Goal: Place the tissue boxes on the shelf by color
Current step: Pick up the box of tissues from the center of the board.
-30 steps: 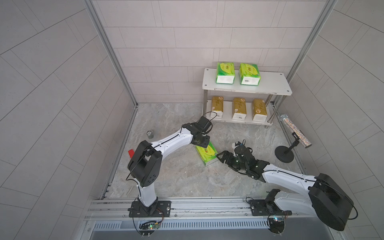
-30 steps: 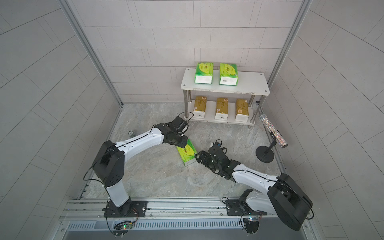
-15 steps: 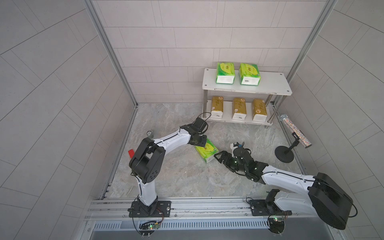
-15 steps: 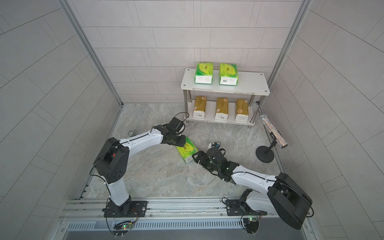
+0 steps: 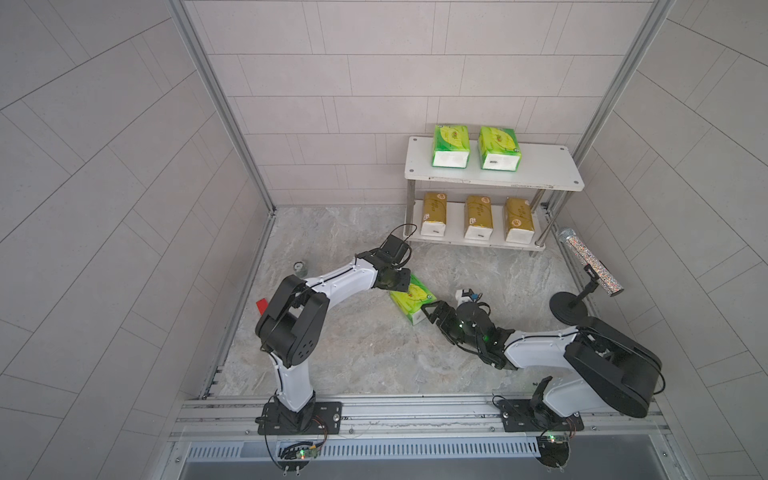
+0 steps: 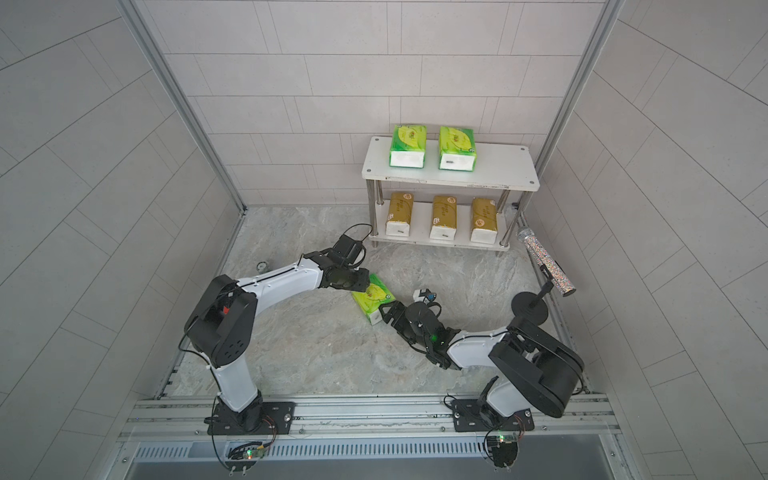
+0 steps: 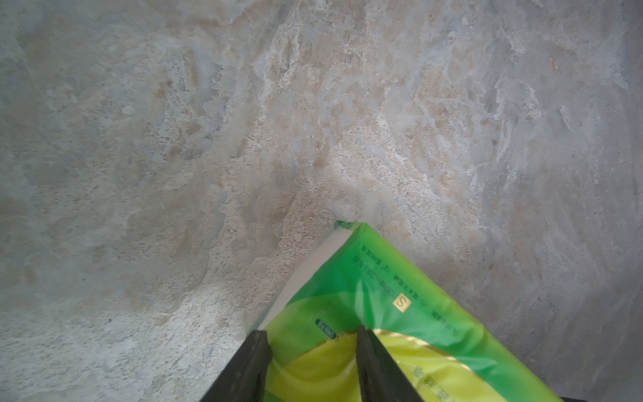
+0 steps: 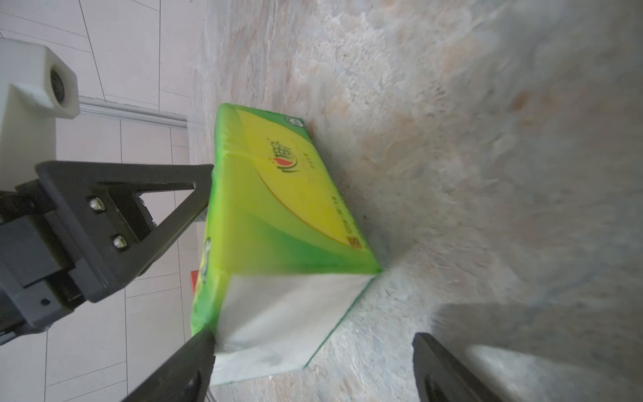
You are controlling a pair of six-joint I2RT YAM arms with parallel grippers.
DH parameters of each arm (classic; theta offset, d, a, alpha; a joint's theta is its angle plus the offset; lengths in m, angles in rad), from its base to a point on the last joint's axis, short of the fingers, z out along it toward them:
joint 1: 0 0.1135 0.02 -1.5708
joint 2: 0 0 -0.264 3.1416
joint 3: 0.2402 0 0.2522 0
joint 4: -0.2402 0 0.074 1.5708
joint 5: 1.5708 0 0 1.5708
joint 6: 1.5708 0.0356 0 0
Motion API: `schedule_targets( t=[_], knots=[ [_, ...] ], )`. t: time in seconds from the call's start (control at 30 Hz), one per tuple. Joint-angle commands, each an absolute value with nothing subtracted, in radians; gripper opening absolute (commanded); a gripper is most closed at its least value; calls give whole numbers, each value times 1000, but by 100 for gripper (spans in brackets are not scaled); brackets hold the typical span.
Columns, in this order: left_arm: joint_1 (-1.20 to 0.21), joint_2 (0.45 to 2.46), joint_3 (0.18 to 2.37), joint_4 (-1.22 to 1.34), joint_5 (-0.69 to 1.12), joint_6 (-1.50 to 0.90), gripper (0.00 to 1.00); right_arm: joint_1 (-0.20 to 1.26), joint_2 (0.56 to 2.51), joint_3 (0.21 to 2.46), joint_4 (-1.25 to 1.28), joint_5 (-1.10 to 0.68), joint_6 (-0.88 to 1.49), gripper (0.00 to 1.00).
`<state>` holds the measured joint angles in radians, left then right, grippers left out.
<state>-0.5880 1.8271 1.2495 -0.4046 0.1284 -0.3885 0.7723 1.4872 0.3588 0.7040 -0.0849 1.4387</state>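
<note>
The shelf (image 5: 540, 168) held two green tissue packs (image 5: 451, 143) on its upper board and three gold packs (image 5: 478, 214) on its lower one. Well in front of the shelf, a third green pack (image 5: 415, 297) lay on the floor. The left gripper (image 5: 402, 286) was at the end nearer the shelf and the right gripper (image 5: 429, 311) at the white end farther from it.

You see the green tissue pack (image 8: 285, 195) in glossy plastic film; the floor (image 7: 243, 121), rough matt stone; the shelf (image 5: 540, 166), smooth white boards on polished metal posts (image 5: 410, 208).

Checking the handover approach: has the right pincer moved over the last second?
Yes: the right pincer has moved toward the green tissue pack, away from the round black stand base.
</note>
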Motion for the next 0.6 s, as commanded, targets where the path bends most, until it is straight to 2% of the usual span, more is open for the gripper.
schedule_targets(
  t=[0.0, 0.27, 0.57],
  knots=[
    [-574, 1873, 1199, -528, 90, -385, 49, 778, 1562, 369, 905, -56, 1483, 93],
    [-574, 1884, 1206, -537, 95, -379, 49, 785, 1705, 377, 1135, -43, 1528, 90],
    [-574, 1898, 1226, -550, 92, -383, 48, 781, 1522, 299, 995, -5, 1485, 89]
  ],
)
